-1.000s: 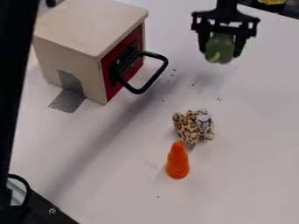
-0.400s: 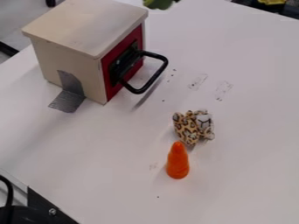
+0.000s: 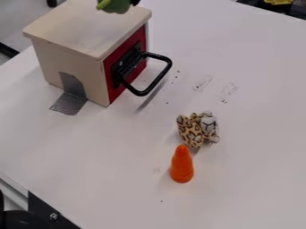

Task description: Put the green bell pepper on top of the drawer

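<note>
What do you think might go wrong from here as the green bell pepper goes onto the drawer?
The rounded green bell pepper might roll once let go, as the drawer's top looks flat and rimless. It appears toward the far end, so a careless release might send it over that edge.

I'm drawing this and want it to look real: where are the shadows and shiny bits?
In the camera view, a thin dark shadow slants across the white table below the drawer's black handle; a faint, soft one lies left of the orange toy; the drawer's top has a pale sheen.
</note>
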Motion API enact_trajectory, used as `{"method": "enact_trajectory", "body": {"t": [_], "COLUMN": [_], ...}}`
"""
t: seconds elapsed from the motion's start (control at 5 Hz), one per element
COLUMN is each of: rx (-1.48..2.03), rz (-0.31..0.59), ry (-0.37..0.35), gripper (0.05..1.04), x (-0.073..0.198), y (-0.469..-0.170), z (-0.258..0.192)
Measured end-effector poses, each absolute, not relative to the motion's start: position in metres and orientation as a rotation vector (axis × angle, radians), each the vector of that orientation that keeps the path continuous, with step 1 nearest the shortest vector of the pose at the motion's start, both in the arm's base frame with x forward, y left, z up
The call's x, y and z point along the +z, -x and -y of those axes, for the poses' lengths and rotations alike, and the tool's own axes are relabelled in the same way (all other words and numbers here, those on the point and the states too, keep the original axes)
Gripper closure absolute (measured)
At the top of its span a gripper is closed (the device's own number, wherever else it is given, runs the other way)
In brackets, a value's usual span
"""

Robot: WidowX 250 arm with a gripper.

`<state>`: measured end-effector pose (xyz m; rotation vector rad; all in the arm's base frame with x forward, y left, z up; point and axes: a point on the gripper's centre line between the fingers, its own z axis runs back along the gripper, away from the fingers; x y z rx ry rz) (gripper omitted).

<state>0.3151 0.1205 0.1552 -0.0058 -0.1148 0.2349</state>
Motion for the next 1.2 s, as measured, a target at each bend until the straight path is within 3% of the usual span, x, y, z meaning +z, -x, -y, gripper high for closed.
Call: {"method": "enact_trajectory", "body": {"t": [0.2, 0.6, 1.0, 1.2], "rx": [0.159, 0.128, 0.104, 0.067], "rz": [0.102, 0.052, 0.058, 0.079], "ry": [-0.028, 0.005, 0.044, 0.052], "gripper": [0.229, 0.229, 0.079, 0.083], "x": [0.147, 0.118, 0.115, 0.122], "y": [-0.311, -0.307, -0.306, -0.306], "z": [-0.131, -0.146, -0.149, -0.146]}}
